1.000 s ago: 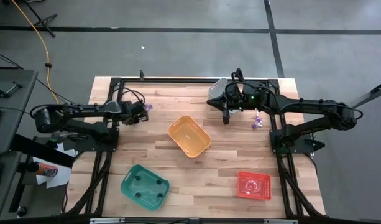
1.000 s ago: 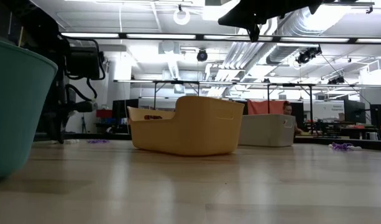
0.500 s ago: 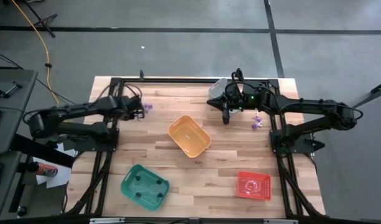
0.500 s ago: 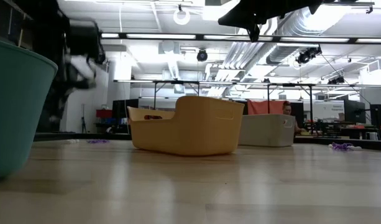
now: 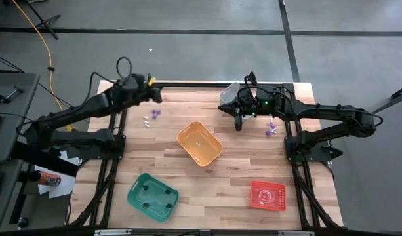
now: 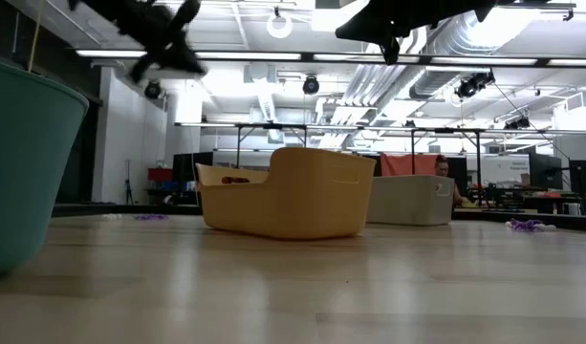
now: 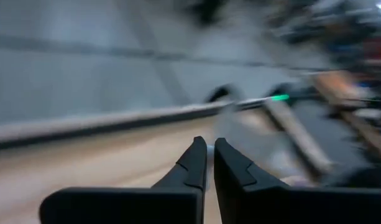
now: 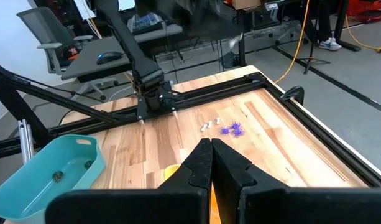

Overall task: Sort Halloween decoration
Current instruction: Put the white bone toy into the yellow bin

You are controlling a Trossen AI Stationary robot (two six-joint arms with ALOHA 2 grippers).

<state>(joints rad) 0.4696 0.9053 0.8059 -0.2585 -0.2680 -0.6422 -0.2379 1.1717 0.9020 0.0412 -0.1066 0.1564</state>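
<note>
Purple trinkets point(image 5: 156, 114) and whitish trinkets point(image 5: 147, 120) lie on the wooden table at the far left; they also show in the right wrist view, purple point(image 8: 232, 129) and whitish point(image 8: 207, 125). More purple trinkets point(image 5: 271, 128) lie at the far right. My left gripper point(image 5: 156, 96) is raised high near the table's far left edge, beyond those trinkets, its fingers point(image 7: 196, 163) shut with nothing plainly between them. My right gripper point(image 5: 239, 124) hangs shut and empty point(image 8: 210, 149) beside the grey bin point(image 5: 229, 92).
An orange bin point(image 5: 199, 144) stands mid-table, a green bin point(image 5: 152, 195) at the near left with several dark trinkets in it, and a red bin point(image 5: 267, 195) at the near right. Black frame rails run along the table's far and side edges.
My left gripper has risen from table height beside the purple trinkets and swung toward the far edge, moving fast. The whitish trinkets now show on the table where it stood.
</note>
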